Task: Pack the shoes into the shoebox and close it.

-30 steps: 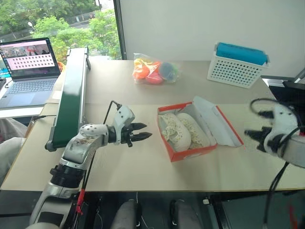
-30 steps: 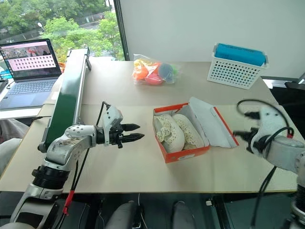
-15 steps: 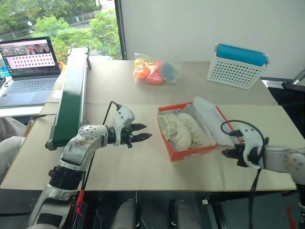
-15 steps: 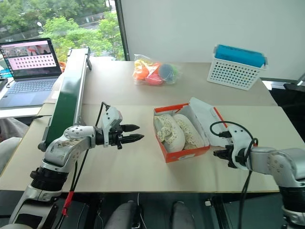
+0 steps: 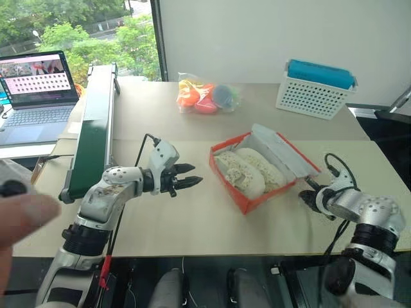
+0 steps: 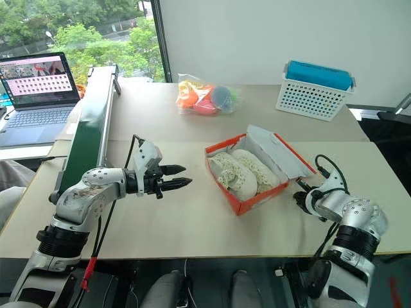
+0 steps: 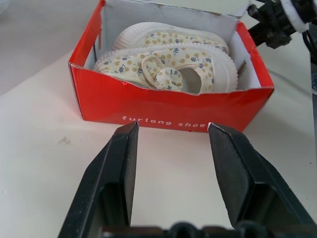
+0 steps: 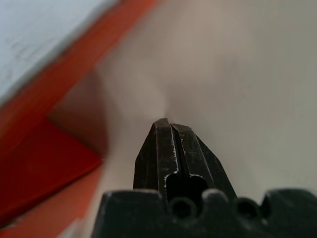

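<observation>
Left claw (image 5: 192,182) parted, right claw (image 5: 306,198) pinched closed

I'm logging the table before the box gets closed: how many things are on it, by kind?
Shoes: 2, both in the box
Shoebox: 1, lid open
Toy bag: 1
Basket: 1
Laptop: 1, at the left on a neighbouring surface
Green conveyor: 1
Total: 7

Matt red-orange cardboard shoebox (image 7: 168,106), soft printed cloth shoes (image 7: 168,67), smooth pale matt tabletop (image 5: 192,218), perforated white plastic basket (image 5: 313,96).
</observation>
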